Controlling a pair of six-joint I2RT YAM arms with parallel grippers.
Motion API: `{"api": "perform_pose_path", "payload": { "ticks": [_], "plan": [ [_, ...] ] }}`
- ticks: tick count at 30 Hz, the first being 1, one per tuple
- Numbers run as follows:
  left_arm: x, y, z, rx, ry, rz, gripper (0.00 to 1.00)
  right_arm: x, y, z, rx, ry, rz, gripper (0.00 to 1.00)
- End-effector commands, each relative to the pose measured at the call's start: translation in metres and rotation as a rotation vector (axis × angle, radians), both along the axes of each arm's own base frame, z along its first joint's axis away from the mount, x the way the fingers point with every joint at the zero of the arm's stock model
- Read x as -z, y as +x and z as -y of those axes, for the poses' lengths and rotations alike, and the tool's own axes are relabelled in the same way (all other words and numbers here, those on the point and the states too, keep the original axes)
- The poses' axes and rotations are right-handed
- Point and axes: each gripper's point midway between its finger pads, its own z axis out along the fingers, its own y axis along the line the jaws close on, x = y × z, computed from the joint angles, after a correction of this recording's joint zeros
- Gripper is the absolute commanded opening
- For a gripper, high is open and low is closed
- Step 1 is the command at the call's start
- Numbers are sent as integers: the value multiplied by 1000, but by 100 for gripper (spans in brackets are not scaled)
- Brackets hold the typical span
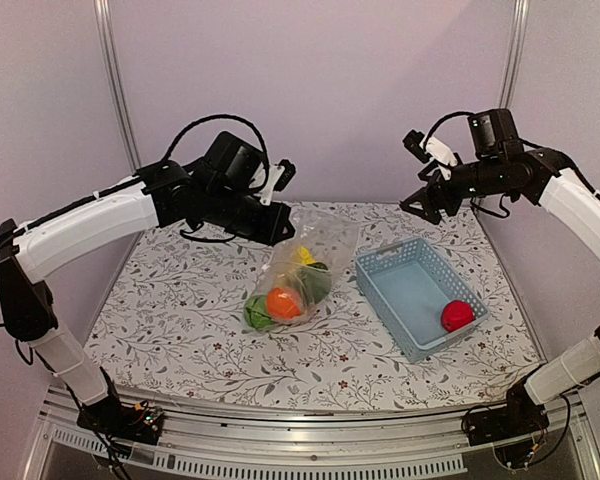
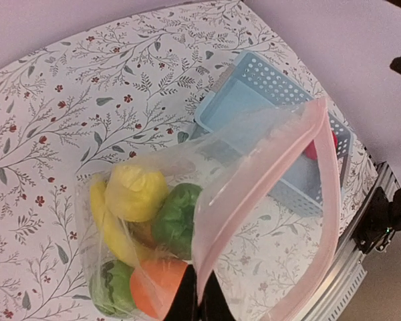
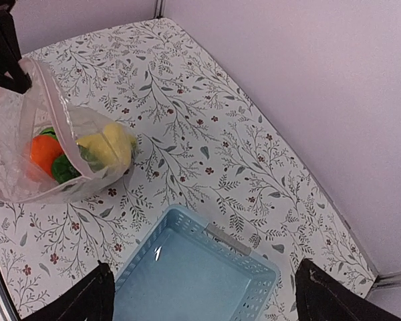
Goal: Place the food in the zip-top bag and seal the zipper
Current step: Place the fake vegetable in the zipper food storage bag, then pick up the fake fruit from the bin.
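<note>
Left hand (image 1: 281, 224) tight on one zip-top bag (image 1: 308, 262) — right hand (image 1: 421, 206) wide, empty — one red apple (image 1: 457, 315), one basket (image 1: 384, 260)

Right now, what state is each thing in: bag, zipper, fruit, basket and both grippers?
Bag: open, held up by its mouth.
Zipper: unsealed, parted.
Left gripper: shut on the zipper.
Orange, lemon: inside the bag.
Apple: in the basket, not bagged.
Basket: upright, only the apple inside.
Right gripper: open, empty, above the basket.
</note>
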Motion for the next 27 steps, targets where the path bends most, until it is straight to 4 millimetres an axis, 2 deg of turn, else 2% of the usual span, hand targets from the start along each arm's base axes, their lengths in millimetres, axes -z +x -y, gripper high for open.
{"api": "perform_pose_path", "payload": {
  "ticks": [1,6,11,21,27],
  "plan": [
    [-8,-3,-3,1,-16,10,0,33,-5,23,55,-16,-100,92],
    [-11,-1,-1,3,-25,22,0,71,-9,48,109,-77,-184,93],
    [-13,-1,0,3,-31,27,0,98,-13,66,149,-131,-235,92],
    [-13,0,-4,-10,-42,41,0,140,-22,86,190,-217,-319,91],
    [-9,0,-4,-7,-32,36,0,171,-30,99,209,-300,-379,87]
  ]
}}
